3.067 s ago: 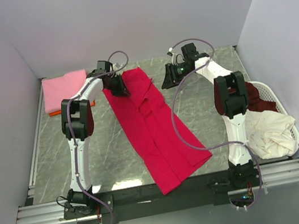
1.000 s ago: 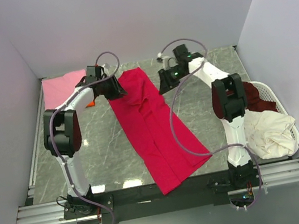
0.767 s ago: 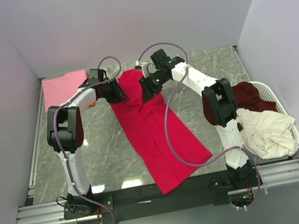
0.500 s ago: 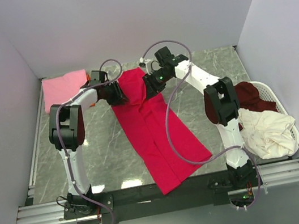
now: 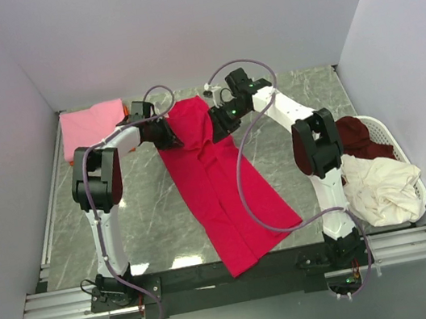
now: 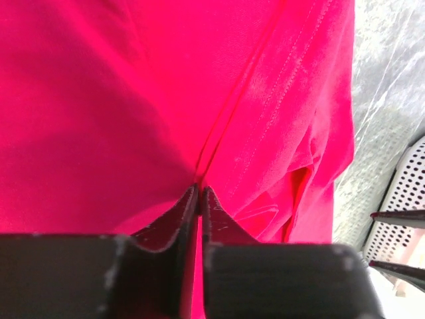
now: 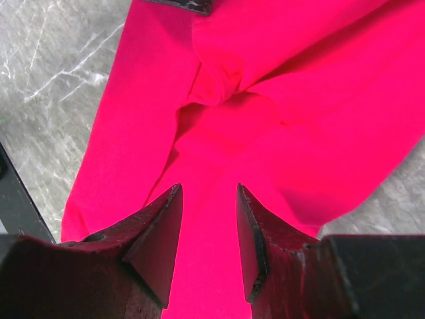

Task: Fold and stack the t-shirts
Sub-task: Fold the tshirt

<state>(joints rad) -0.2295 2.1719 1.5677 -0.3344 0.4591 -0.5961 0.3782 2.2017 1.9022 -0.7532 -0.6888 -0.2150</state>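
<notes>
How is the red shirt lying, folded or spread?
Folded: the red shirt lies as a long narrow strip, overlapping edges down its middle.

Both arms reach far forward from their bases and bend inward, so the two wrists come near each other at the far middle. The left arm [image 5: 97,187] has its elbow raised, and the left gripper [image 6: 199,190] has its fingers pressed almost together, pinching a fold of the red t-shirt [image 6: 133,100]. The right arm [image 5: 314,147] stretches to the left, and the right gripper [image 7: 209,191] points down with its fingers apart, holding nothing.
</notes>
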